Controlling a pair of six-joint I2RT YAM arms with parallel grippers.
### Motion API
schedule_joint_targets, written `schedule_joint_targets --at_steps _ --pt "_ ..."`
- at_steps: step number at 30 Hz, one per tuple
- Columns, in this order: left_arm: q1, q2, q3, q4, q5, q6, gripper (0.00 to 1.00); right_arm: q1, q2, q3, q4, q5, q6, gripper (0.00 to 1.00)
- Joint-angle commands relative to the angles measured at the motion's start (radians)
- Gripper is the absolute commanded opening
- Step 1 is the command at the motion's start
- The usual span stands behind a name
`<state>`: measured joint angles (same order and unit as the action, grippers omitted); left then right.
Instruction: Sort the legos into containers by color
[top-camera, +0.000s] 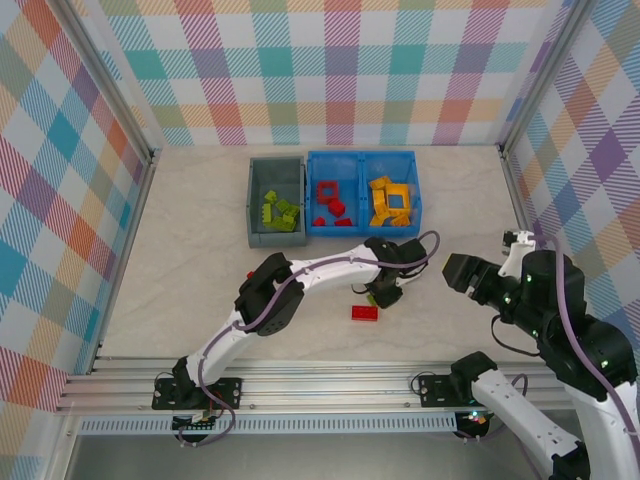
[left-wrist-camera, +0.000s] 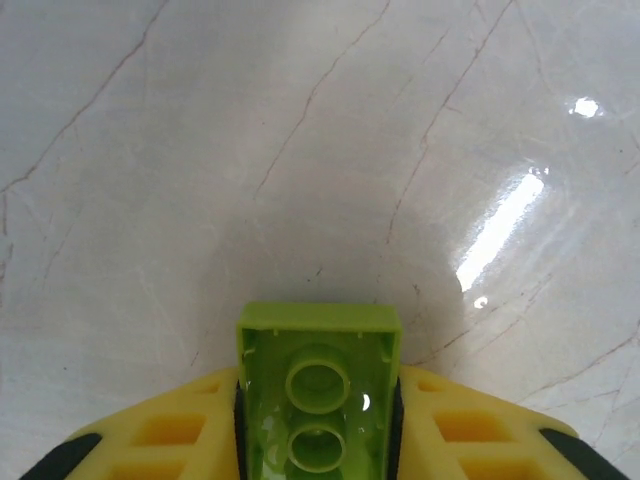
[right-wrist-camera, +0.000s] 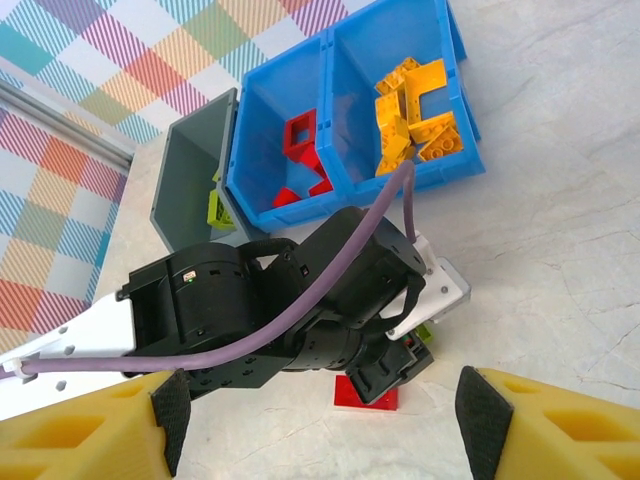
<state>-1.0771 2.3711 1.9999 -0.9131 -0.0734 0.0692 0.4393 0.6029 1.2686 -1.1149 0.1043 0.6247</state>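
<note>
My left gripper is shut on a lime green lego, hollow underside up, its pads against both long sides, low over the table. From above, the left gripper sits just right of a red lego lying flat on the table. That red lego and a sliver of the green lego show under the left arm in the right wrist view. My right gripper is open, nothing between its fingers, hovering right of the left gripper.
At the back stand a grey bin holding green legos and a blue two-compartment bin with red legos on the left and yellow legos on the right. Plaid walls enclose the table.
</note>
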Motion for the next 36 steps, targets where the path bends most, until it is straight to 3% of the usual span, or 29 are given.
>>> schedule_joint_targets --at_steps 1,5,10,15,17,21,24,28,36 --pt "0.025 -0.084 -0.022 0.023 -0.063 -0.054 0.31 0.0 0.03 -0.017 0.038 -0.047 -0.013 0.72" --pt "0.089 -0.243 -0.092 0.076 -0.074 -0.151 0.31 -0.001 0.082 -0.006 0.112 -0.205 -0.094 0.69" --pt "0.233 -0.479 -0.256 0.151 -0.048 -0.273 0.31 0.038 0.18 -0.033 0.248 -0.396 -0.168 0.67" --pt "0.435 -0.617 -0.368 0.182 -0.018 -0.343 0.3 0.351 0.341 -0.039 0.377 -0.184 -0.214 0.66" --pt "0.522 -0.631 -0.395 0.21 0.006 -0.365 0.3 0.429 0.418 -0.049 0.471 -0.163 -0.219 0.65" --pt "0.669 -0.561 -0.353 0.252 0.06 -0.412 0.3 0.516 0.564 -0.064 0.694 -0.17 -0.23 0.66" --pt "0.72 -0.449 -0.256 0.253 0.065 -0.426 0.3 0.528 0.65 -0.058 0.808 -0.155 -0.238 0.66" --pt "0.759 -0.295 -0.121 0.243 0.063 -0.462 0.3 0.529 0.729 -0.015 0.833 -0.117 -0.237 0.66" --pt "0.785 -0.089 0.053 0.236 0.129 -0.53 0.34 0.528 0.74 -0.032 0.823 -0.096 -0.221 0.66"
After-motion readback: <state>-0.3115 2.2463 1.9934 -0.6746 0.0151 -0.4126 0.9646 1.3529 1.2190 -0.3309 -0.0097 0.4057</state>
